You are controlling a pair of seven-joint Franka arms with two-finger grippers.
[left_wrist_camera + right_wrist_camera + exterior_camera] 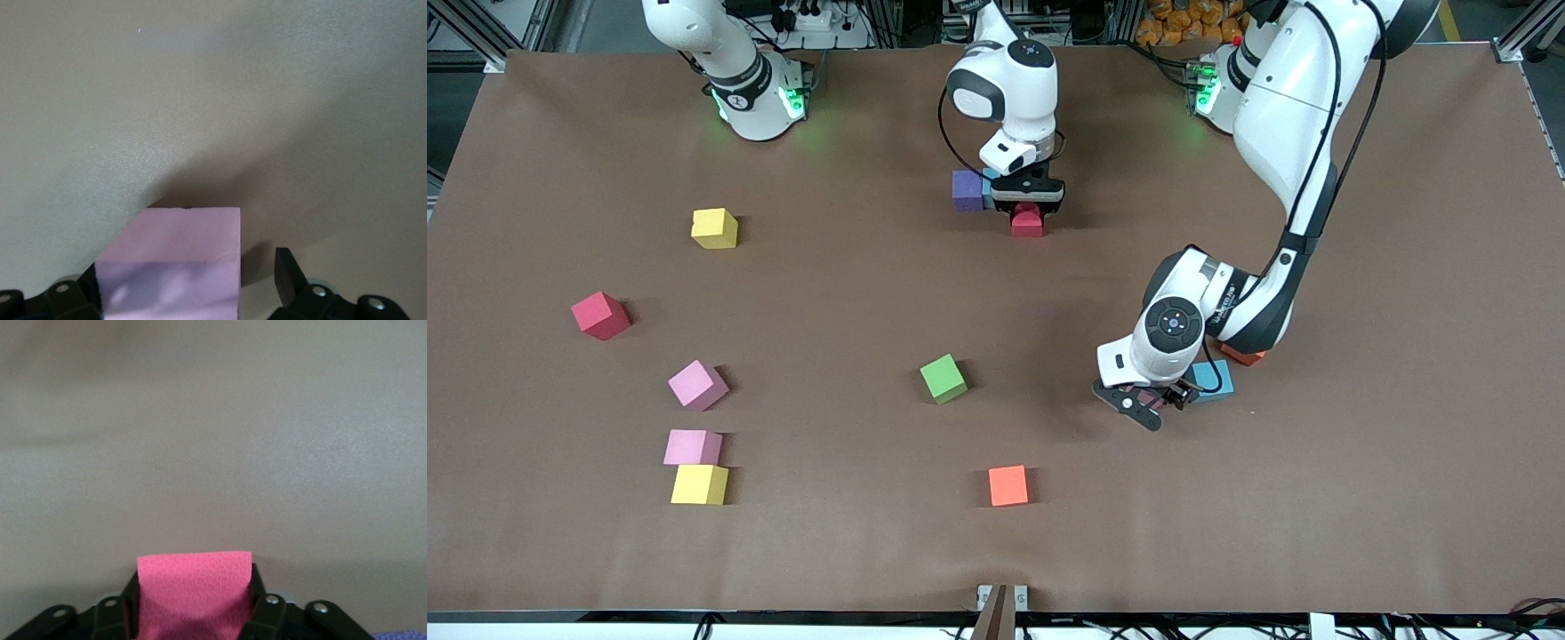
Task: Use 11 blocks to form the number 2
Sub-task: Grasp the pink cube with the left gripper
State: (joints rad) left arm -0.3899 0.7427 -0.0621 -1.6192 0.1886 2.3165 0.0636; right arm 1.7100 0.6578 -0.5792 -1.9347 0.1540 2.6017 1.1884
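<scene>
The right claw (1028,206) is low on the brown paper-covered surface (854,293) near the robots' bases. Its fingers stand on either side of a small matte red foam cube (1027,222). The right wrist view shows that cube (195,590) pinched and bowed between the pads, which the front view hides under the claw body. Just beside this claw, toward the right arm's end, sit a purple foam cube (966,190) and a light blue one (989,182), touching: the start of the number 2.

The left claw (1143,402) is down on the surface nearer the front camera, jaws spread wide. The left wrist view shows what lies between them: a pink foam cube (173,267), one finger (288,275) standing clear of its side. Beside this claw sits another light blue cube (1215,380), and an orange one (1242,356) shows under the arm.

Loose blocks lie well apart from both claws: a green cube (943,378), an orange-red cube (1008,485), two pink cubes (697,385), a red cube (600,316) and two yellow cubes (714,228).
</scene>
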